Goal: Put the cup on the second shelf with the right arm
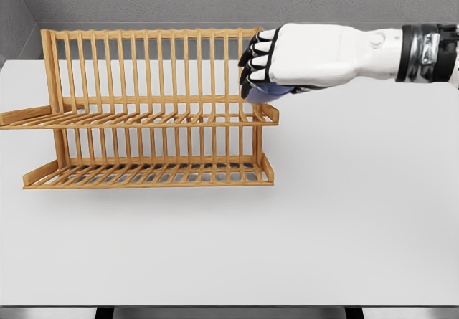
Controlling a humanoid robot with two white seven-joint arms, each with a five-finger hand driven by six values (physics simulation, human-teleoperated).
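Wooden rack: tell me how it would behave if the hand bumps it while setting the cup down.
The wooden rack looks stiff, built of thin slats, so it would likely slide rather than flex. It seems light and tall, so a push by the right hand, holding the blue cup at its upper shelf, might tip it. The smooth white table probably offers little grip.

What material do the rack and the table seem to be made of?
The rack looks like light wood, perhaps bamboo: warm tan slats with a faint grain and a matte finish. The table looks like a smooth white laminate or plastic, matte and featureless; the render leaves this open.
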